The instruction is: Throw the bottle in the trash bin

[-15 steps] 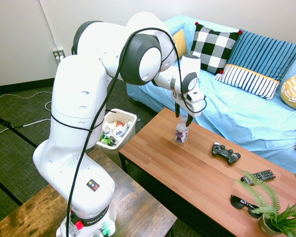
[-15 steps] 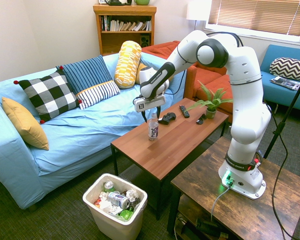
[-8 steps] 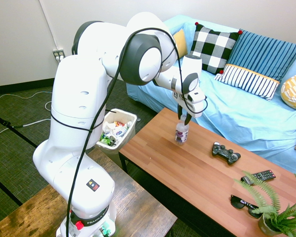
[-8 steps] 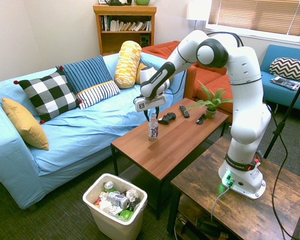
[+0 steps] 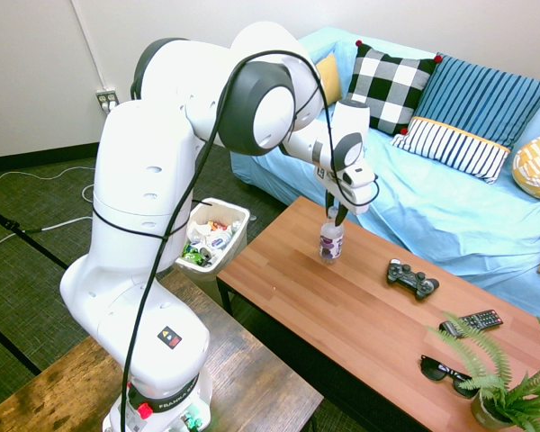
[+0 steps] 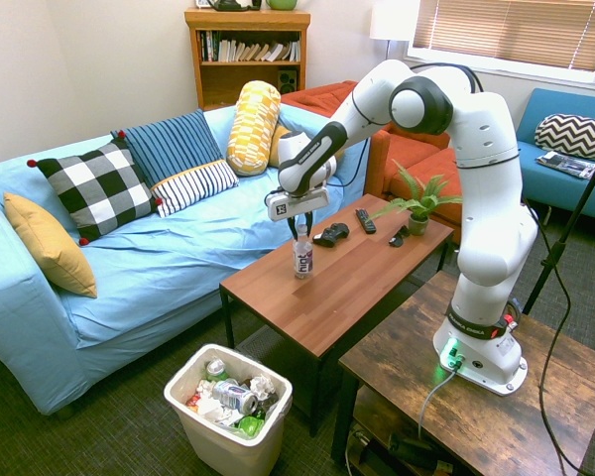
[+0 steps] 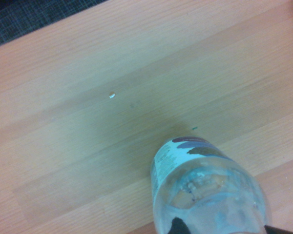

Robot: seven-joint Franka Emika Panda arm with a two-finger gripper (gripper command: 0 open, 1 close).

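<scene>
Outlet (image 5: 108,99) on the wall stands farthest left in the first exterior view, with the white Franka arm (image 5: 144,180) rising beside it and reaching over to the right. Next comes the trash bin (image 5: 237,247), a pale rectangular wastebasket on the dark carpet, near the end of the wooden bench (image 5: 279,261); it holds crumpled paper, cans and something bright green. A plain yellow pillow (image 5: 328,79) leans at the near end of the sofa (image 5: 396,193), which is draped in light blue cloth. In front of it, the bottle (image 5: 330,243) stands upright on the bench, clear plastic with a white and purple label, outside the bin. The fingers (image 5: 343,216) point down and are closed around its neck. Farther right, a black-and-white checkered pillow (image 5: 390,87) with red pompoms rests against the sofa back, and a black game controller (image 5: 412,279) lies on the bench. Then come a white pillow with dark stripes (image 5: 452,148) and, behind it, a blue striped one (image 5: 490,94). Dark sunglasses (image 5: 447,373) and a black remote (image 5: 480,321) lie toward the bench's right end, beside a potted fern (image 5: 504,396). A yellow-and-white patterned pillow (image 5: 537,166) sits at the picture's right edge.
</scene>
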